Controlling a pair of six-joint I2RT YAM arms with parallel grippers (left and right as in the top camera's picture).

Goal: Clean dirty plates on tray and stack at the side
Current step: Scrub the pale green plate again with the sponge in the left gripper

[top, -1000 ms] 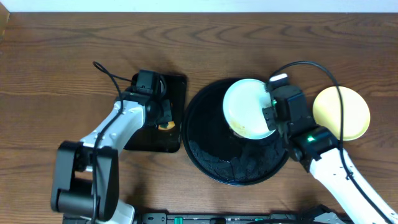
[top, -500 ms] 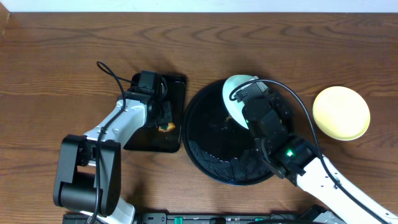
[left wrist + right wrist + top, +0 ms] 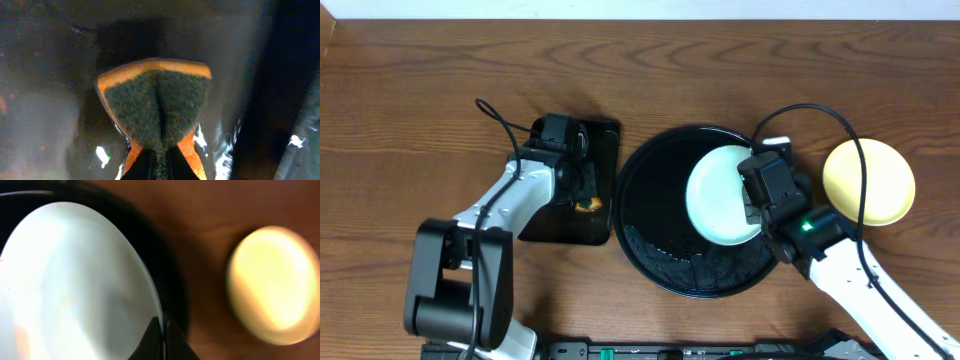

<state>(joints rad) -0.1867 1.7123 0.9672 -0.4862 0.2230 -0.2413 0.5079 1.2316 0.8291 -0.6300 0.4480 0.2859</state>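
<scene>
Left wrist: L tool (image 3: 160, 161) clamps sponge (image 3: 156, 107). Right wrist: R tool (image 3: 162, 339) pinches pale plate (image 3: 75, 290) rim.

This looks like a robotics lab bench set up for washing-up. A dark wood-grain table (image 3: 410, 80) fills the overhead view, with a pale wall strip (image 3: 640, 8) at 12 o'clock. The left arm (image 3: 505, 200) and right arm (image 3: 860, 280), black-and-white machines trailing a loose cable (image 3: 495, 115), rise from a mounting rail (image 3: 670, 352) at 6 o'clock. The kitchenware is sparse: a round black tray (image 3: 650, 200) at centre, a bluish-white plate (image 3: 720, 195), a yellow plate (image 3: 870, 182) at 3 o'clock, and a sponge (image 3: 157, 107) on a rectangular tray (image 3: 605, 140) at 9 o'clock.
</scene>
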